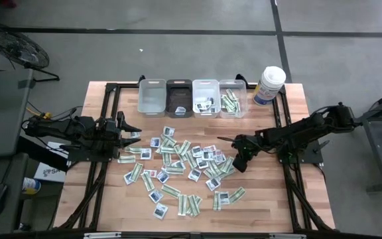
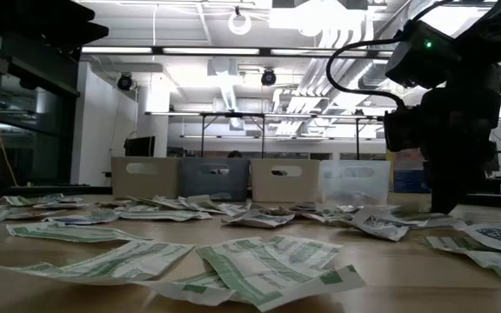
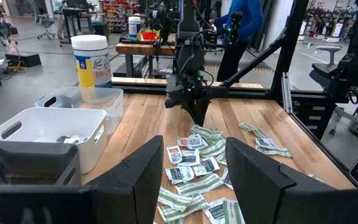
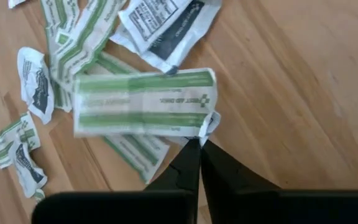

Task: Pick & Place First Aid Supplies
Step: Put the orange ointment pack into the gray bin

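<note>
So the right gripper [image 1: 239, 163] is down on the table [image 1: 270, 206] at the right edge of the big scatter of first aid packets [image 1: 178, 166], and its fingers are pinched together right at the edge of a green-and-white strip packet [image 4: 145, 102]. From the wrist cam it looks like they've nipped a torn white corner of it, though I can't honestly tell if the packet is really caught; it lies flat on the wood on top of other packets. The rest of the packets are spread all over the middle of the table, green strips mixed with white squarish ones with dark-blue print. The left gripper [image 1: 132, 135] hangs at the left edge of the pile, fingers apart, holding nothing. Four bins [image 1: 192, 97] sit in a row along the far edge, with a white canister [image 1: 269, 85] just beside the rightmost bin.
</note>
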Robot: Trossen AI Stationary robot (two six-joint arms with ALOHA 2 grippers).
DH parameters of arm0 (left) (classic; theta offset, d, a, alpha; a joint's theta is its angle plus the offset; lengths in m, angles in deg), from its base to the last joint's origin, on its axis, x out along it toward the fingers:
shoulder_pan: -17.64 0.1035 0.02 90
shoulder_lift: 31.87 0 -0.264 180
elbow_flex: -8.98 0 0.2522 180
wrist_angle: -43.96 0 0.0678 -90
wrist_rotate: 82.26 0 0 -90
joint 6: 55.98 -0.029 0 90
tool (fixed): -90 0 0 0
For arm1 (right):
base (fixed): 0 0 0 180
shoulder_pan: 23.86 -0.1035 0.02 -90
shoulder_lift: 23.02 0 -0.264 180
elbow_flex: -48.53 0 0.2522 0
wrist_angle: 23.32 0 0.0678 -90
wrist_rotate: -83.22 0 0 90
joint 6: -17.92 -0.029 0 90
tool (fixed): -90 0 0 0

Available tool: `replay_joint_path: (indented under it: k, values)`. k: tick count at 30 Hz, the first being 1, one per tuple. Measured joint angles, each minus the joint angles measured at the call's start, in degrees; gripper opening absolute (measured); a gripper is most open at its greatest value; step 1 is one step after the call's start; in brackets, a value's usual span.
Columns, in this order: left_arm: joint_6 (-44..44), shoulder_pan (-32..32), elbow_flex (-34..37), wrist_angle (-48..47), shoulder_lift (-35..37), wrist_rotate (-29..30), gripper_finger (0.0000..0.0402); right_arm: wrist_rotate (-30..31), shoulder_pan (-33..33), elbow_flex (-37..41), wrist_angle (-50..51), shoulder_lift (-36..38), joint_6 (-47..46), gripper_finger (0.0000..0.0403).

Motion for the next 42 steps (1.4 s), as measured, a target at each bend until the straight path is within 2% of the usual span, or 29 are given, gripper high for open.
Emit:
replay_joint_path:
  k: [9,20,28,42]
  values:
    - [0.0,0.0,0.0,0.0,0.0,0.0,0.0172,0.2,-0.1,-1.1,2.7,0.6,-5.2,0.0001]
    - [0.0,0.0,0.0,0.0,0.0,0.0,0.0172,4.0,-0.3,-8.3,20.6,8.1,-6.0,0.0]
    - [0.0,0.0,0.0,0.0,0.0,0.0,0.0172,7.4,-2.1,-15.2,34.4,10.7,-5.0,0.0]
    - [0.0,0.0,0.0,0.0,0.0,0.0,0.0172,12.6,-1.4,-23.6,36.6,10.8,-0.1,0.0]
